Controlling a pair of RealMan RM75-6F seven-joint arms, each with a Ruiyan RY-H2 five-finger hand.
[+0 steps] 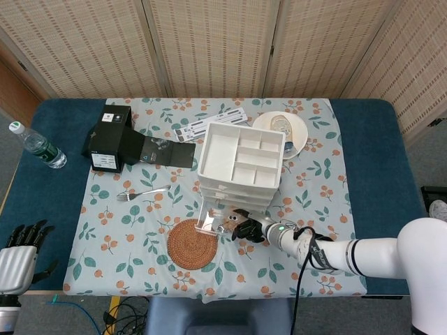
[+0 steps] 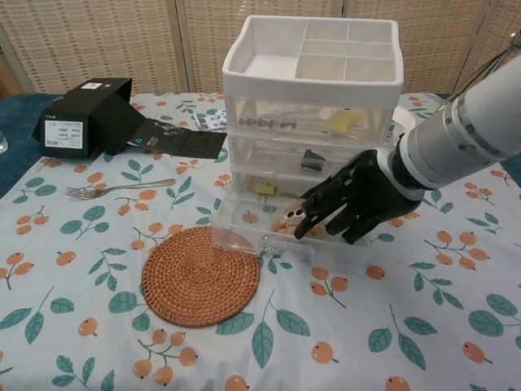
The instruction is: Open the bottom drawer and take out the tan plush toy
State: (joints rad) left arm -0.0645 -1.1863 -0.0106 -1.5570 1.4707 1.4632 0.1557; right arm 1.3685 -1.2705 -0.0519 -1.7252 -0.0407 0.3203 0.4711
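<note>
Tan plush toy (image 2: 287,221) sits in the pulled-out bottom drawer (image 2: 244,232), toward the drawer's middle; only its head and googly eyes show. Rest is hidden behind the right hand (image 2: 352,201). The hand's dark fingers (image 2: 313,218) are curled down into the drawer and touch the toy's right side. Whether they actually pinch it cannot be told from either view: the contact side is covered. Toy has not left the drawer.

The drawer is clear plastic and belongs to the white drawer unit (image 2: 312,98) near the middle of the table (image 1: 363,139). It sticks out toward the near edge, its front left corner just beside the woven coaster (image 2: 201,275). It is open far enough to reach in from above, so the opening step looks done and the extraction is the step in hand. The right arm comes in low from the table's near right side, probably to get under the unit's upper drawers, which stay closed over the back half.

The left hand (image 1: 19,258) is off the table's near left corner, fingers spread, holding nothing; parked out of the way.

Further out: fork (image 2: 118,188) left of the unit, black box (image 2: 85,116) with its flap open toward the far left, plate (image 1: 281,130) near the far edge behind the unit, water bottle (image 1: 36,145) at the left edge on bare blue surface.

Risk: the toy is soft and snug against the drawer wall, so it may snag on the rim when lifted.
</note>
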